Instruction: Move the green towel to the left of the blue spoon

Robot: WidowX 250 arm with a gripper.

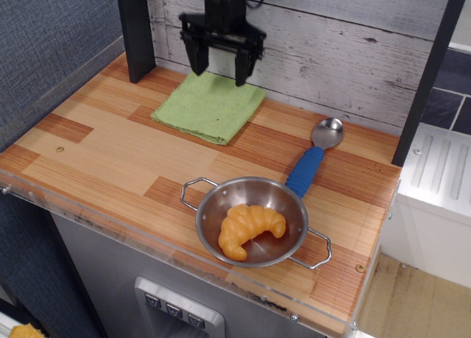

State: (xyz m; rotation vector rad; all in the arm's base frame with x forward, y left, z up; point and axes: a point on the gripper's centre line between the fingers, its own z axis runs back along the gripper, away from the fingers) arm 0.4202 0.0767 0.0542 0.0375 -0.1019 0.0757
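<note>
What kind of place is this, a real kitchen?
Probably a toy or mock kitchen: a small wooden counter holds a steel bowl with a plastic-looking croissant, a blue spoon and a green towel.
</note>
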